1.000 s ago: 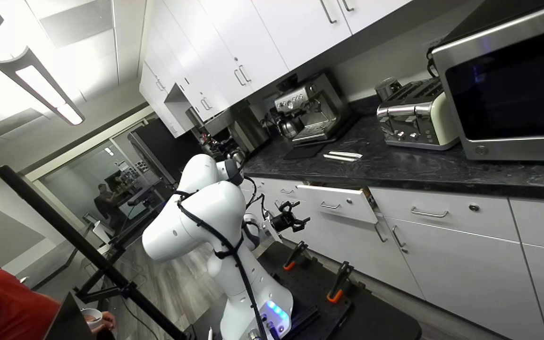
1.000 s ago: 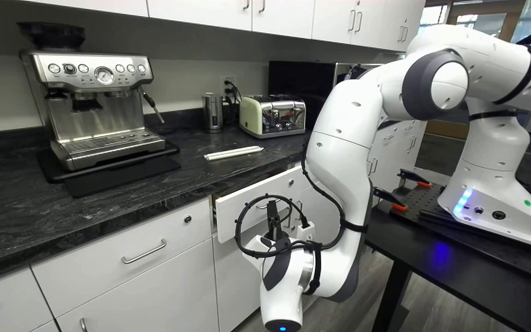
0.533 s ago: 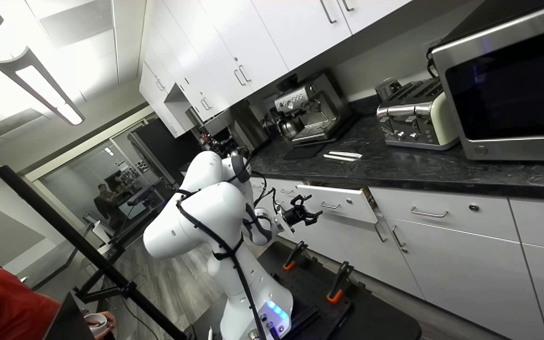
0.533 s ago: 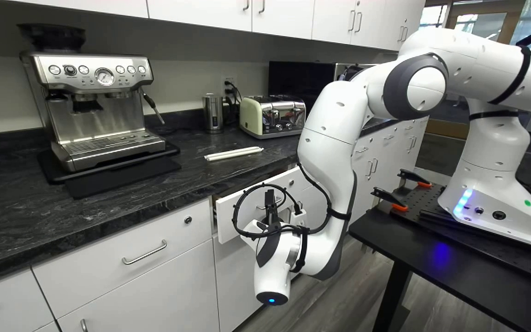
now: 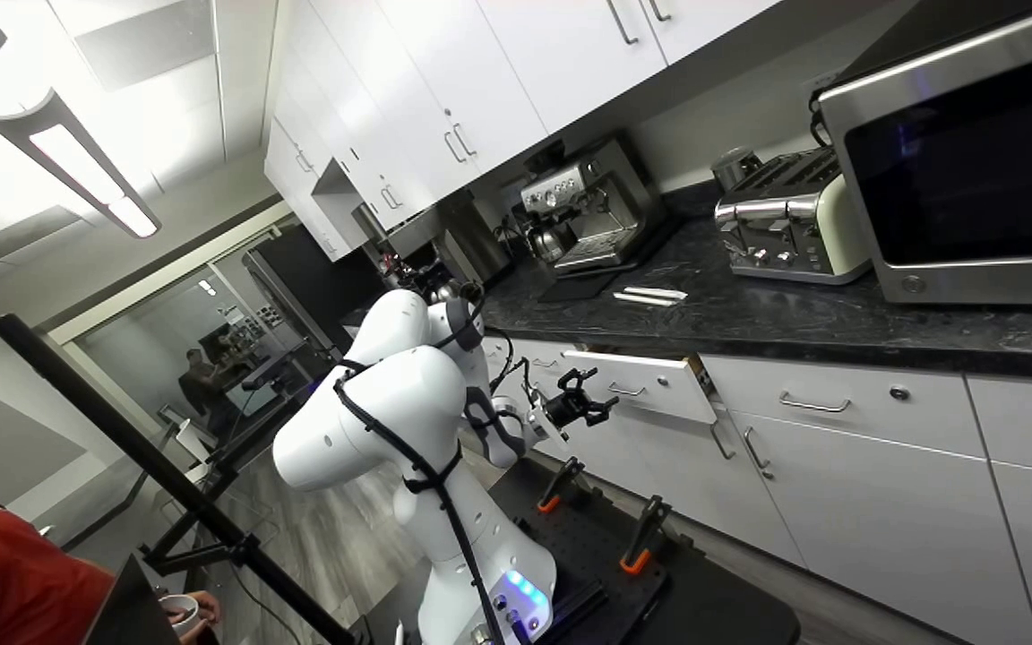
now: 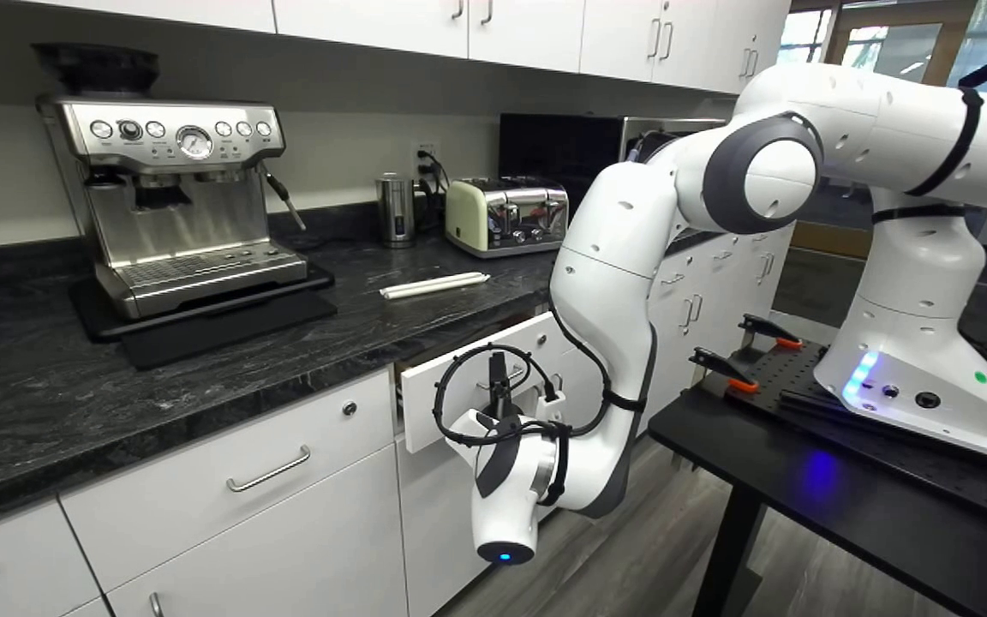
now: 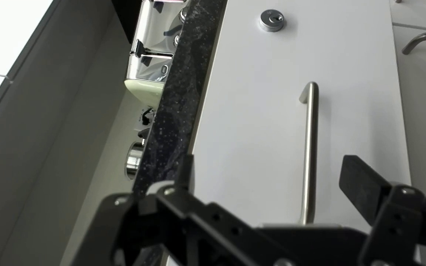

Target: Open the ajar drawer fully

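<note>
A gripper (image 7: pixel 270 166) facing a part-open drawer (image 5: pixel 647 376), with likely faults. The drawer is standing partly out just beneath the dark countertop (image 7: pixel 174 122), its slim silver bar handle (image 7: pixel 311 155) facing the arm (image 6: pixel 605 270). The gripper is gaping, holding nothing; in the wrist view its upper finger (image 7: pixel 185 173) and lower finger (image 7: pixel 362 186) are bracketing the bar, while in an exterior view the tips are appearing short of it. (1) Off-centre closing: the bar is lying nearer the lower finger, which is therefore likely to be striking it early and shoving the arm aside. (2) Shallow bite: a grip made at this reach is risking a miss, or a tip-only pinch that is slipping under load. (3) Edge contact: the upper finger is overlapping the countertop lip in the wrist view, so a high approach is threatening a knock there. (4) Snagging: a cable loop (image 6: pixel 439 392) is bowing out beside the gripper and may be catching on the drawer's projecting corner.
</note>
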